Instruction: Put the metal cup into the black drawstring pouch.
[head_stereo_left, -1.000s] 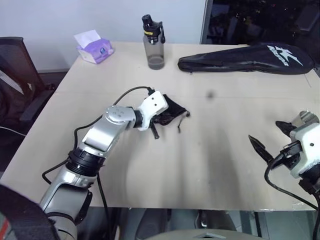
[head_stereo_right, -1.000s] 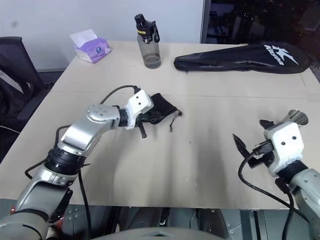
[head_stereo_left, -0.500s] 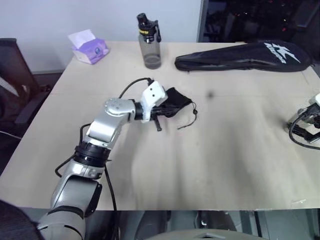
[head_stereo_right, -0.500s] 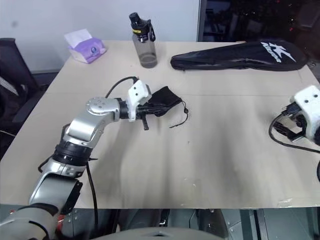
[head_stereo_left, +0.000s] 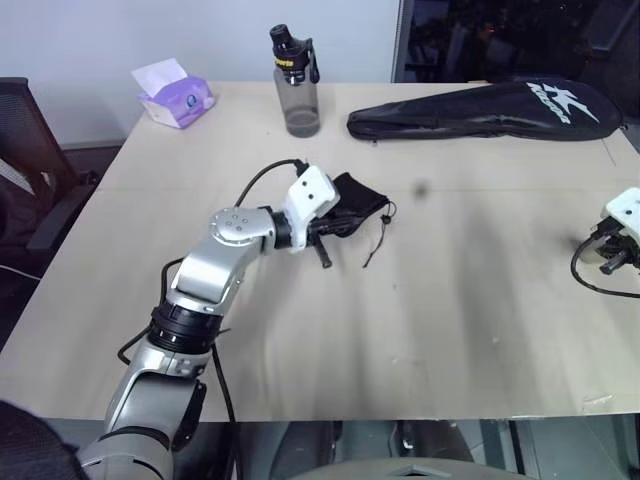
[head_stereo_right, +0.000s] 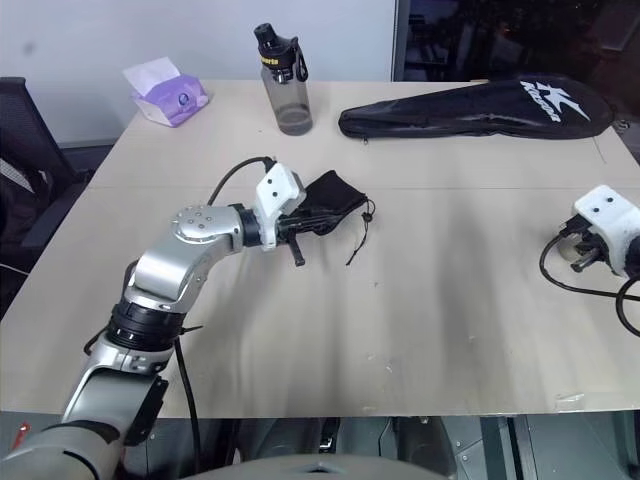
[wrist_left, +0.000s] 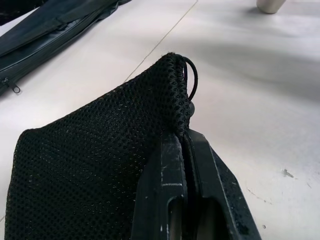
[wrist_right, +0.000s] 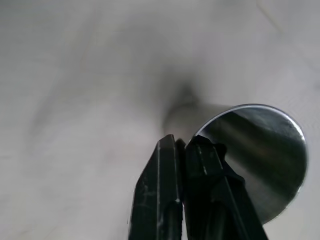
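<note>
- While your left gripper (wrist_left: 186, 145) is pinching the black drawstring pouch (head_stereo_left: 355, 205) with its two fingers (wrist_left: 167, 165) pressed tight on the mesh edge, the pouch is sitting near the middle of the table (head_stereo_left: 450, 300), slightly to the left.
- You are seeing the pouch's thin cord (head_stereo_left: 378, 240) trailing off to the right of the bag and curling down toward the near side.
- In the left wrist view, the cord loop (wrist_left: 192, 80) is poking out just above where the fingers are biting the fabric.
- Your right gripper (wrist_right: 187, 150) is showing its fingers shut together, and they are lying against the rim of the metal cup (wrist_right: 260, 155); whether they are actually clamping the cup's wall, you cannot tell from these views.
- The cup is sitting at the far right of the table, well apart from the pouch, with its shiny mouth facing the right wrist camera.
- In the head views your right hand (head_stereo_right: 605, 225) is hanging at the right edge of the table, and its body is covering the cup there.
- Beyond the pouch, a grey bottle with a black cap (head_stereo_left: 297, 85) is standing upright at the far side of the table.
- To the left of that bottle, a purple tissue box (head_stereo_left: 178, 98) is resting near the far left corner.
- To the right of the bottle, a long black racket case with a white logo (head_stereo_left: 490, 105) is lying along the far edge.
- A black office chair (head_stereo_left: 25, 160) is standing off the left side of the table.
</note>
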